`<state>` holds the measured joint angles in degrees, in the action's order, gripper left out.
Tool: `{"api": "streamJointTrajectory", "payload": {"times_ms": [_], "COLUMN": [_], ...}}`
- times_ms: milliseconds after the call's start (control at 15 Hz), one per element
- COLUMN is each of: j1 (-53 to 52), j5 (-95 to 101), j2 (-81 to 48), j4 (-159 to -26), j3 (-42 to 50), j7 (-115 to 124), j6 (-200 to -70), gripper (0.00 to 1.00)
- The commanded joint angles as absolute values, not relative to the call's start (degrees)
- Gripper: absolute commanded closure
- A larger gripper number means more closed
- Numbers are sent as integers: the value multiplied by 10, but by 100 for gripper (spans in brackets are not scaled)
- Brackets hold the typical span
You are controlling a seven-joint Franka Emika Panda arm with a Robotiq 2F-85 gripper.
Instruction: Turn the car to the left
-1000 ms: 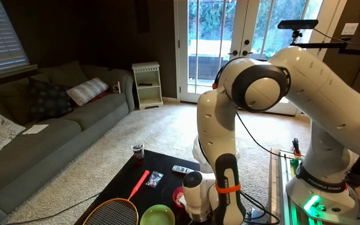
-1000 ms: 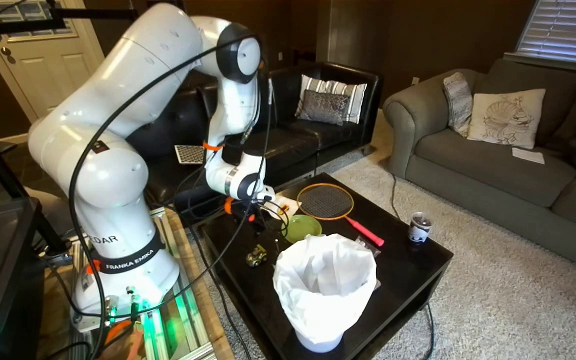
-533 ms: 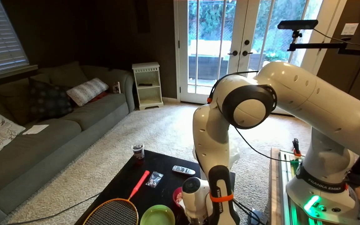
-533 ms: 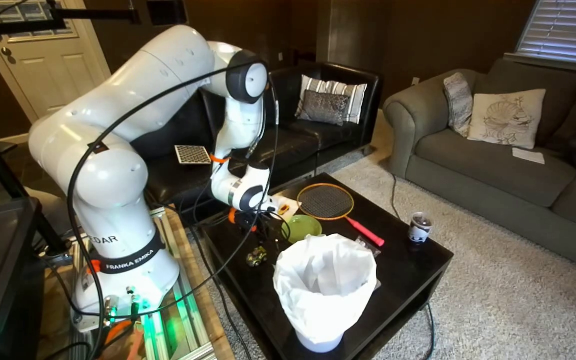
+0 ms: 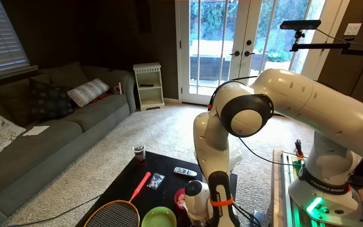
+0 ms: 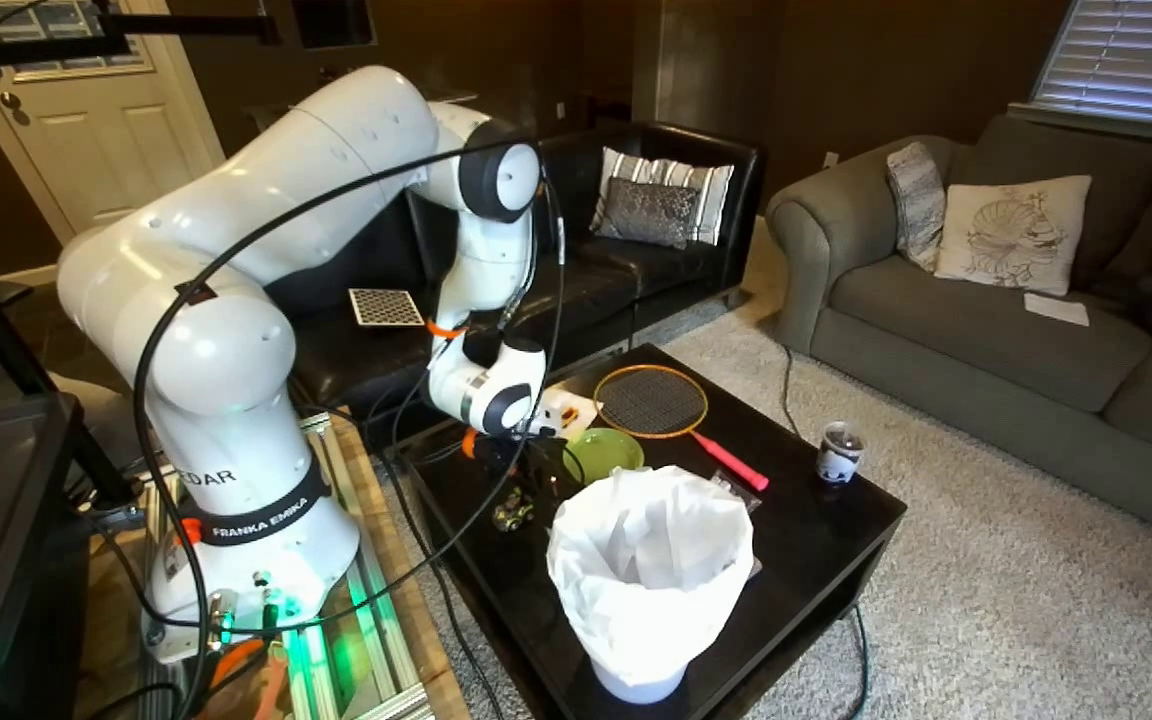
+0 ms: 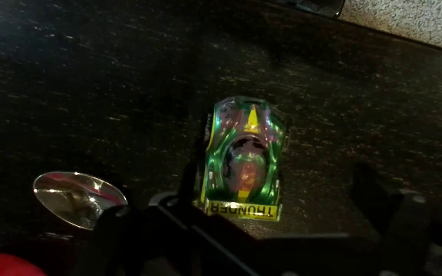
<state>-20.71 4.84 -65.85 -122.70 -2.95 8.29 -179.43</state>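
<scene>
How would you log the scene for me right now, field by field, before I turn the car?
Car: on the table, right way up, not gripped
THUNDER label: upside down in the wrist view
Gripper: open, jaws wider than the car
Contact with car: cannot tell
Also on table: green bowl, racket, lined bin, cup

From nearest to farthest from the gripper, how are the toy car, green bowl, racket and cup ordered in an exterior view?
In an exterior view:
1. Toy car, leftmost of the four
2. Green bowl, right of the car
3. Racket, beyond the bowl, to its right
4. Cup, farthest right
</scene>
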Motion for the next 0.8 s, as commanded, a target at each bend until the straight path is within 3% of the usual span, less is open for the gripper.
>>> {"api": "streamJointTrajectory", "payload": {"times_ms": [0,733], "j1": [-200,-197], "j5": [28,19], "j2": [-682,-712], "j4": [-1210,-1182], "j3": [-35,-36], "j7": [72,75], "j6": [-1807,-1803], "gripper": [0,0]}}
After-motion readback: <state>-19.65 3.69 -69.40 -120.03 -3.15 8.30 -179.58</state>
